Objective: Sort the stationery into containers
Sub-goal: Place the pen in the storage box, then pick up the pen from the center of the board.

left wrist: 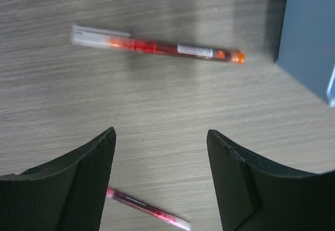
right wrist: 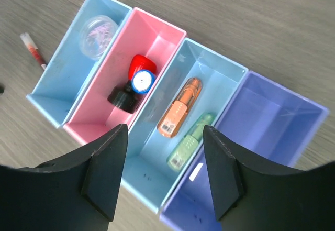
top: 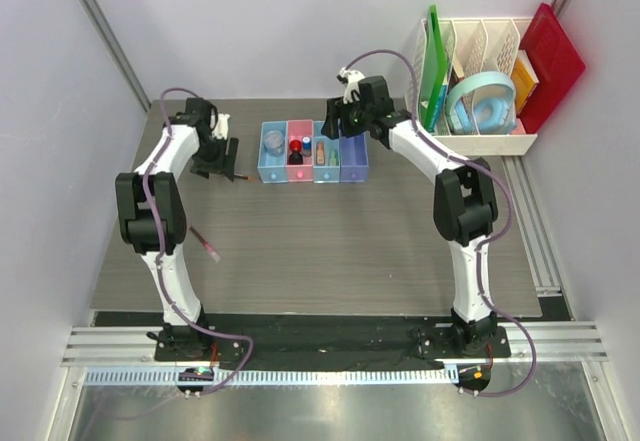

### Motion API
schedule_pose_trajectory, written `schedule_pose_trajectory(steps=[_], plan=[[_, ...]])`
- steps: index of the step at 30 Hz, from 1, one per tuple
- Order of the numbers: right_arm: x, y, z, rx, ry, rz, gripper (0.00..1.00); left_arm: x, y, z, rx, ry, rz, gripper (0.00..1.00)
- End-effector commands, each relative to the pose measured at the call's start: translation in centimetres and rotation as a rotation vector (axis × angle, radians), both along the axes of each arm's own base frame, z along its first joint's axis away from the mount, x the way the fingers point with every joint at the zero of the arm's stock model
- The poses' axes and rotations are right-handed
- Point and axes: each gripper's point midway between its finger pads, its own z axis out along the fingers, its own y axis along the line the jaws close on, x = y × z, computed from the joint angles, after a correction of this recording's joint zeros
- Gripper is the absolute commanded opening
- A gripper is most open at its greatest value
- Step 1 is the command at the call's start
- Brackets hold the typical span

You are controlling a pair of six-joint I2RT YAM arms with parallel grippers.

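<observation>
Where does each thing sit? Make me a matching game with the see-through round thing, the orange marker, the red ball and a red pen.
Things:
1. clear round piece
2. orange marker
3. red ball piece
4. red pen

Places:
A. pink bin
B. table, outside the bins
C. left-end light-blue bin
D. middle light-blue bin, beside the purple bin

Pairs: 1-C, 2-D, 3-A, 4-B.

Pen [left wrist: 157, 47] on table [left wrist: 157, 116], just left of bins [left wrist: 309, 32]
</observation>
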Motion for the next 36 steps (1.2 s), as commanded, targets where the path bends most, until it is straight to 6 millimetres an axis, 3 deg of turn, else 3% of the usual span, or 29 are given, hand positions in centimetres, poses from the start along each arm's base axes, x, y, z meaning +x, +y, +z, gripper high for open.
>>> schedule_pose_trajectory(steps=[1,2,3,6,14,24,28,36], plan=[[-1.9,-1.6,11.0,-0.019,-0.245,0.006,0.66,2.2,0.5,1.4,-0.115,0.005,0.107,0.7],[-2.3,-2.0,10.8,-0.035,-0.244,-0.002,0.66,2.2,0.2,0.5,-0.141,0.036,0.113,0.7],[-2.6,-2.4,11.5,-0.052,-0.27,0.002,0.66,2.9,0.1,0.9,-0.155,0.024,0.116,0.7],[-4.0,-3.7,13.2,-0.077,-0.314,-0.012,0.67,3.1,-0.6,-0.3,-0.198,0.085,0.126,0.7],[-6.4,-6.3,16.6,-0.134,-0.41,-0.044,0.73,2.0,-3.0,-3.0,-0.34,0.206,0.145,0.75],[-7.4,-6.9,16.5,-0.136,-0.404,-0.052,0.74,4.0,-2.4,-4.7,-0.305,0.183,0.191,0.83],[-7.6,-6.9,16.4,-0.132,-0.4,-0.051,0.74,4.3,-1.6,-6.2,-0.261,0.199,0.213,0.83],[-8.0,-6.8,16.3,-0.116,-0.388,-0.042,0.74,6.2,-1.1,-6.8,-0.201,0.176,0.22,0.84]])
